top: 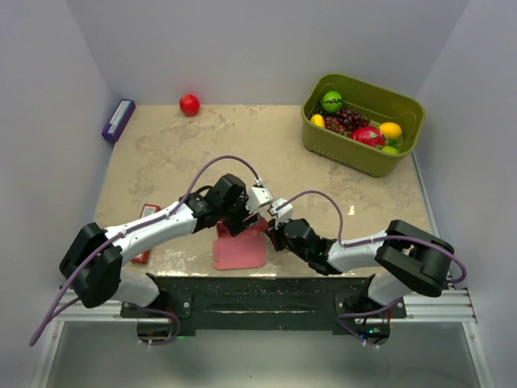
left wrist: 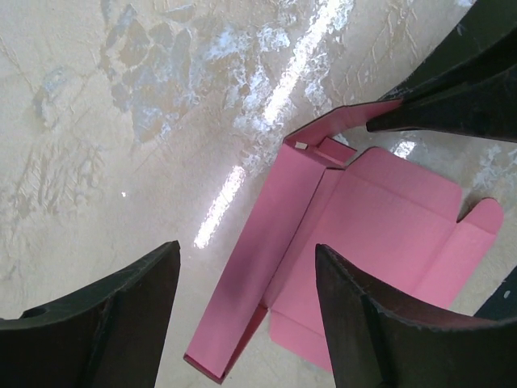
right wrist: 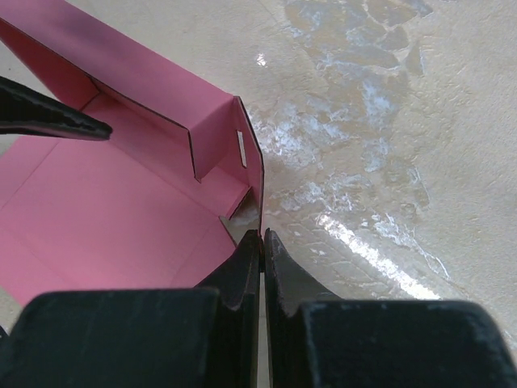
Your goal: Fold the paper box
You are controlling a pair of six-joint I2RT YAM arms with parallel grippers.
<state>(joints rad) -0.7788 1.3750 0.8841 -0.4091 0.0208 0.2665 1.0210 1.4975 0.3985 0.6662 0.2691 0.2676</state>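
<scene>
The pink paper box (top: 239, 252) lies at the table's near edge, partly folded, with one long side flap raised. In the left wrist view the box (left wrist: 380, 234) shows its flat panel and the raised long flap. My left gripper (left wrist: 246, 246) is open, its fingers astride that flap and above the box. My right gripper (right wrist: 262, 234) is shut on the upright end edge of the box (right wrist: 105, 202), next to a folded corner tab. In the top view the left gripper (top: 245, 220) and the right gripper (top: 271, 234) meet over the box's far edge.
A green bin (top: 401, 153) with toy fruit stands at the back right. A red ball (top: 189, 104) and a purple box (top: 118, 120) lie at the back left. A red flat packet (top: 146, 232) lies partly under the left arm.
</scene>
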